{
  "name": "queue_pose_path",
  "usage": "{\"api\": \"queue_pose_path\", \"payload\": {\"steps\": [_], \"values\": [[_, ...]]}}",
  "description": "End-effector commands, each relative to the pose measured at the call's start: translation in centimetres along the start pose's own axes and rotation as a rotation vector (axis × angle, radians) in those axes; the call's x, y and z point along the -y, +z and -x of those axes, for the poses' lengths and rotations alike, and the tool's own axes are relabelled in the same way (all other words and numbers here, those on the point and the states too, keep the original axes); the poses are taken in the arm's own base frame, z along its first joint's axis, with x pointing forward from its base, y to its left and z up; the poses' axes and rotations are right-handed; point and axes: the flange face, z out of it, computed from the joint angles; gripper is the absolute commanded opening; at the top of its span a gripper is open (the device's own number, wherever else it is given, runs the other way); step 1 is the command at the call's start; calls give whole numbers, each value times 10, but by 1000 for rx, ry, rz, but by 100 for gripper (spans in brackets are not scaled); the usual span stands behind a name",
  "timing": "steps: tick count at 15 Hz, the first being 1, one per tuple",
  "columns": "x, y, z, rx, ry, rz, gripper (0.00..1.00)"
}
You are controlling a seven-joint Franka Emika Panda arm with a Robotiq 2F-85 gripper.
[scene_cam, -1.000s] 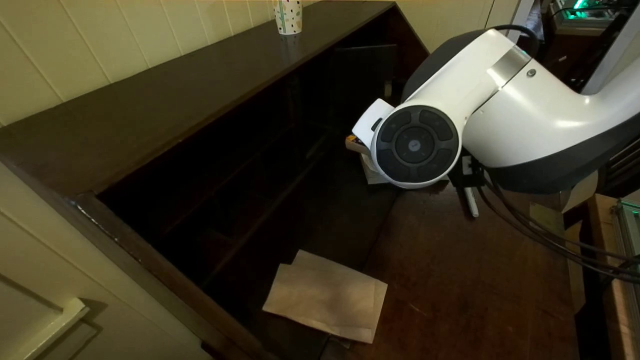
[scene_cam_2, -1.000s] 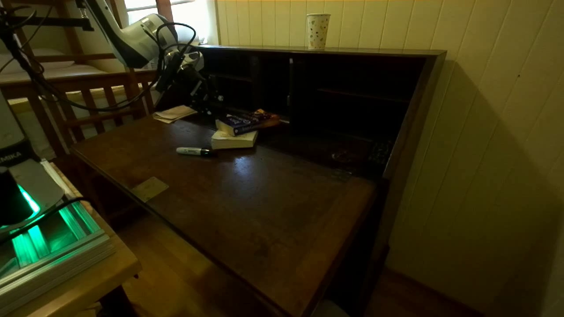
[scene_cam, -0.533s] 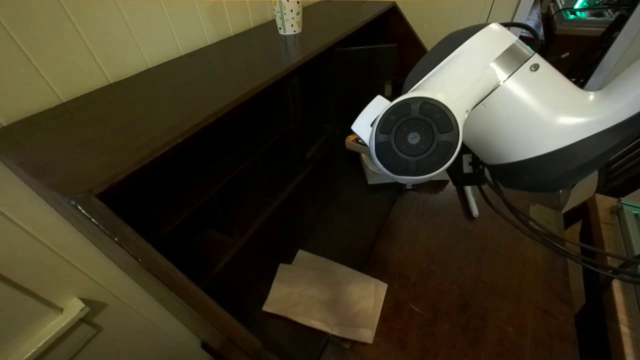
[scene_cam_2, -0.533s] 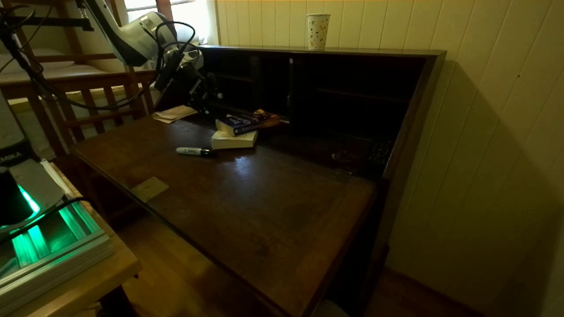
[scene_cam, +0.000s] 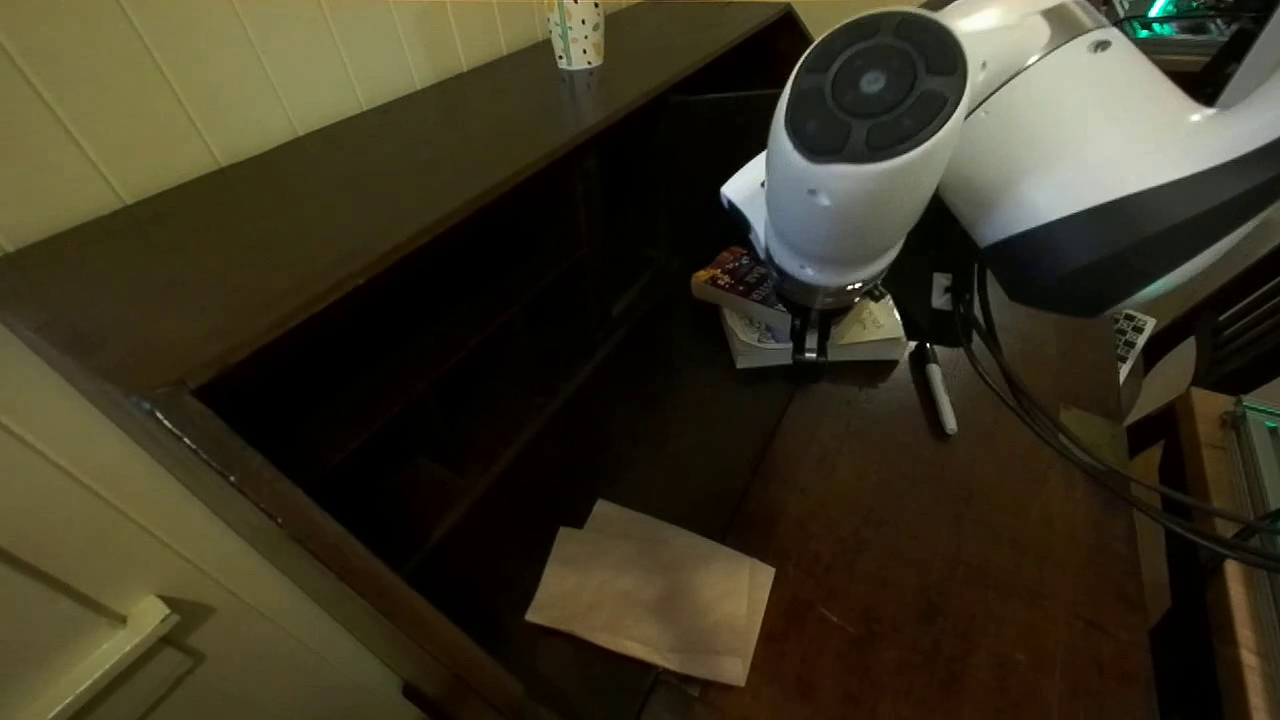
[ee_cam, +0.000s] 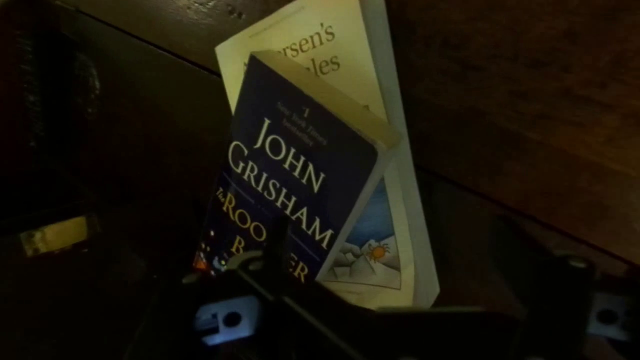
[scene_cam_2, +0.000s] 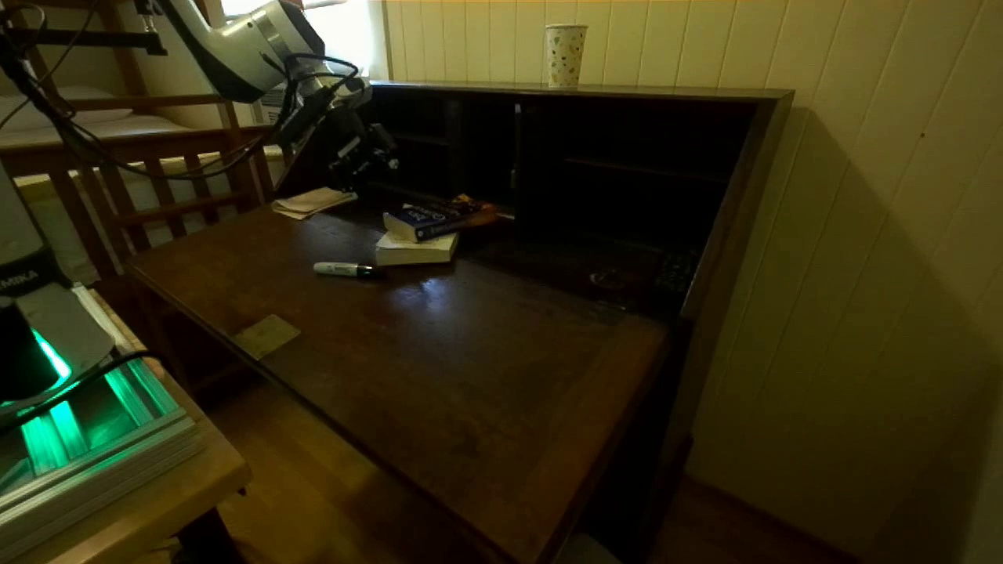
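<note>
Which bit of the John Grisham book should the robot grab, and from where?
I'd try the orange-end corner, on the spine side of the John Grisham paperback. Bring the open gripper in level from that side and pinch the covers from above and below. The paperback lies askew on the pale-covered book, so that corner juts past it, probably leaving room underneath.

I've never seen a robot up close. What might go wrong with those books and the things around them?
The upper book lies askew, partly overhanging the lower book, so a nudge from the open gripper could slide it off.

The marker lies loose on the desk, close to the lower book; if bumped, it might roll.

The wrist view is dim, so whoever steers might misjudge how high the gripper is.
</note>
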Motion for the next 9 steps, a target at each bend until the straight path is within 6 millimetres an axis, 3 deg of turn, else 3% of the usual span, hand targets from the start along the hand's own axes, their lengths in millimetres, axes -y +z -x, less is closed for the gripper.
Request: {"api": "queue_pose_path", "payload": {"steps": [1,6,7,8,9], "values": [[-30,8,28,-70,73,-173,100],[-67,25,51,-172,203,-267,100],[-72,29,54,-187,226,-280,94],[-77,33,57,-196,251,-285,74],[-82,37,60,-203,276,-292,70]]}}
